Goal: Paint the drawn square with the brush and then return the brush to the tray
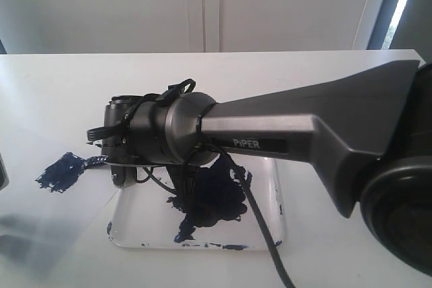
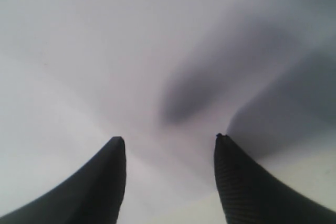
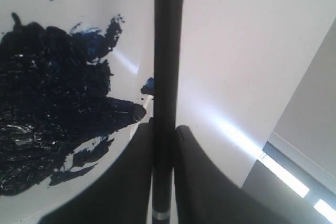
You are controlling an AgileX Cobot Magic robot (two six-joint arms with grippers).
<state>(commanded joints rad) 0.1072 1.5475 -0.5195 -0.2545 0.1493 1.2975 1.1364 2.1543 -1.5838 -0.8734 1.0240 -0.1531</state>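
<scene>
Exterior: the right arm (image 1: 270,136) reaches from the right across the tray (image 1: 270,200), and its wrist hides its gripper. The square (image 1: 61,172), painted navy, lies on the bench (image 1: 67,85) just left of the tray.

Left wrist: left gripper (image 2: 170,137) released, nothing between the fingers, bare white surface beneath.

Right wrist: right gripper (image 3: 164,125) clenched on the brush (image 3: 168,51), shaft upright between the fingers, pale band behind them. Navy blot (image 3: 47,119) in the tray alongside.

ext: behind R arm (image 1: 270,133), faces wall (image 1: 101,5) | L wrist: close over table (image 2: 79,77) | R wrist: close, shares tray (image 1: 270,200) w/ ext
</scene>
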